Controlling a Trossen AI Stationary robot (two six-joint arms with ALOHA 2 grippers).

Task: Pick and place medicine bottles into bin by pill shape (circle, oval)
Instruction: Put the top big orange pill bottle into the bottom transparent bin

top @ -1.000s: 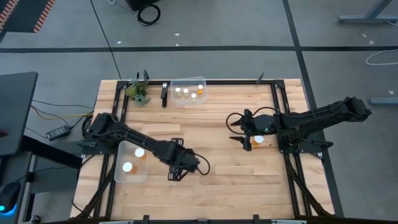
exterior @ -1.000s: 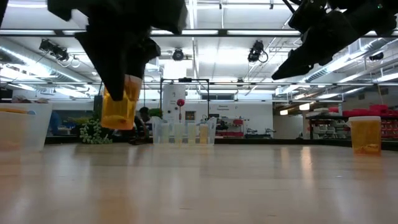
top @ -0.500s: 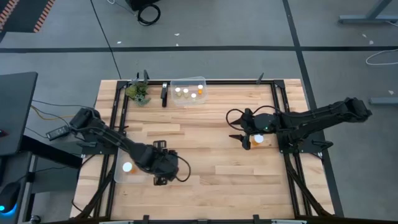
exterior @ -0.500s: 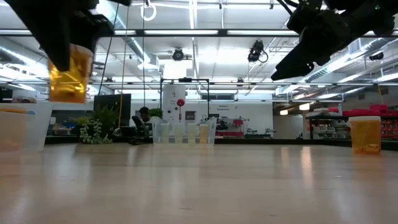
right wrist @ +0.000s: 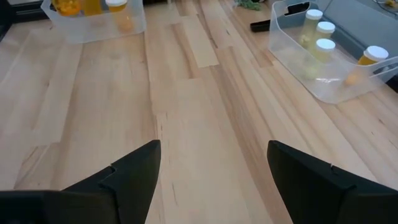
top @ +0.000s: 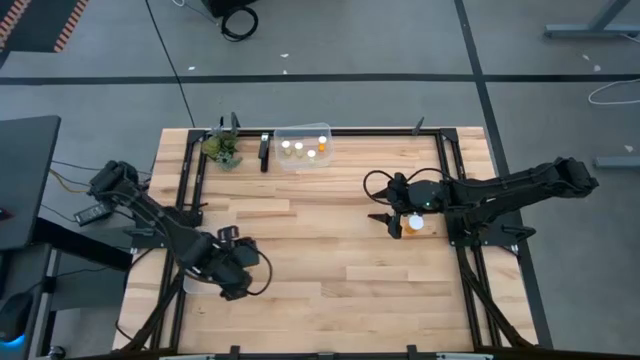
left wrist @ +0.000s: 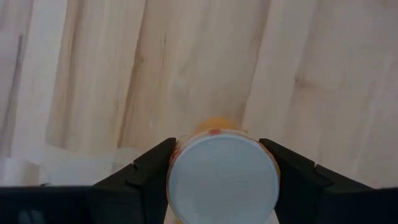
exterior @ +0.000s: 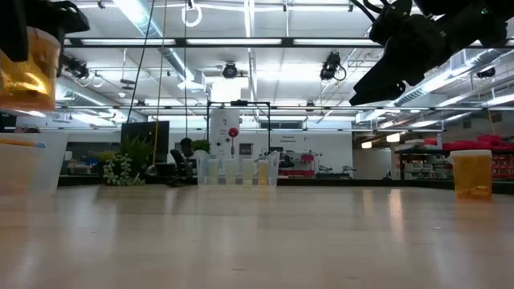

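My left gripper [top: 236,281] hangs just right of the near-left clear bin [exterior: 28,164], shut on an amber medicine bottle [exterior: 29,63] with a white cap [left wrist: 222,179]. My right gripper [top: 391,216] stands open above the table's right half, with nothing between its fingers [right wrist: 214,155]. One bottle [top: 415,224] stands on its base on the wood just beside that gripper and shows again in the low view [exterior: 472,172]. The far clear bin [top: 303,146] holds several white-capped bottles. In the right wrist view the near-left bin [right wrist: 93,22] holds amber bottles. My left gripper pinches the bottle between its two fingers [left wrist: 146,171] at the cap end [left wrist: 179,177], one finger on each side. The fingers come from above, pointing steeply down. The bottle hangs upright below them, lifted clear of the table and the bin.
A small green plant [top: 222,148] and a black object [top: 264,150] stand at the far edge beside the far bin. A black frame rail [top: 455,200] runs along the table's sides. Bare wood [top: 330,240] lies between the two arms.
My left gripper has carried the bottle from the table's middle toward its left edge, rising somewhat and rolling at the wrist, and now hangs just right of the near-left bin. The bottle stays upright and clear of the table.
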